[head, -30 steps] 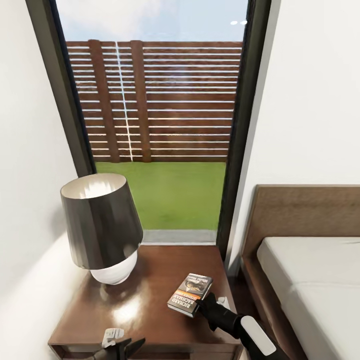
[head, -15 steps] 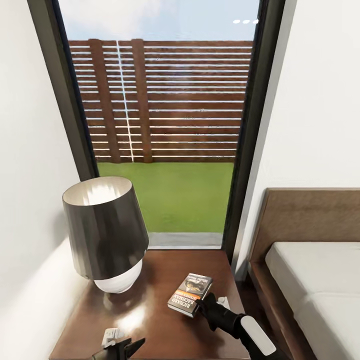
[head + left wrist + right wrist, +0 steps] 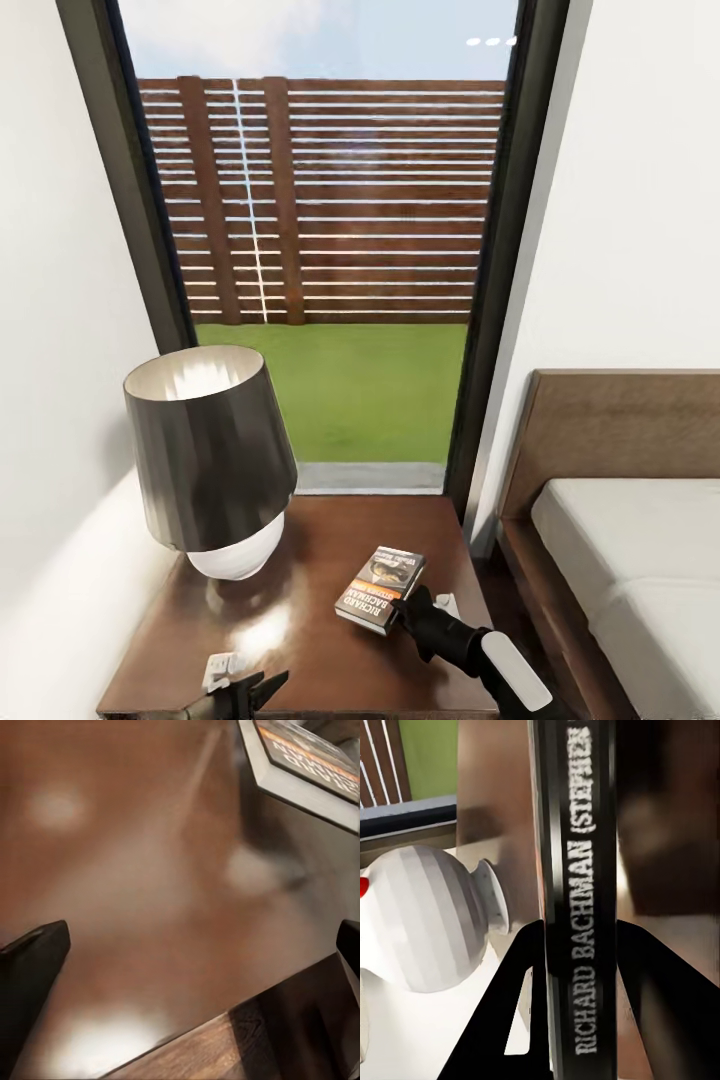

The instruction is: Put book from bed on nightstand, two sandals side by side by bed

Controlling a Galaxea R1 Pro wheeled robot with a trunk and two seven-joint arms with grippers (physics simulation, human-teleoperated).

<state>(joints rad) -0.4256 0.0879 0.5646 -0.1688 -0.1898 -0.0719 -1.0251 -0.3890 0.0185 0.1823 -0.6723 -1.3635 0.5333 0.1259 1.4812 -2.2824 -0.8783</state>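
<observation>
The book [image 3: 380,590], dark with an orange band, is over the right part of the nightstand [image 3: 300,620], tilted, with my right gripper [image 3: 402,606] shut on its near edge. I cannot tell whether it touches the wood. In the right wrist view the book's spine [image 3: 577,907] stands between the two black fingers [image 3: 510,1012]. My left gripper [image 3: 240,690] hangs open over the nightstand's front edge; its wrist view shows the glossy top [image 3: 150,885] and a corner of the book [image 3: 307,765]. The bed [image 3: 640,570] lies to the right. The sandals are out of view.
A lamp [image 3: 210,450] with a dark shade and a white base [image 3: 427,915] takes up the nightstand's left half. Behind it is a tall window [image 3: 330,250] onto grass and a slatted fence. White walls close in on both sides.
The head camera has shifted a little, so the bed sits further right in the picture. The book and both grippers have kept their places.
</observation>
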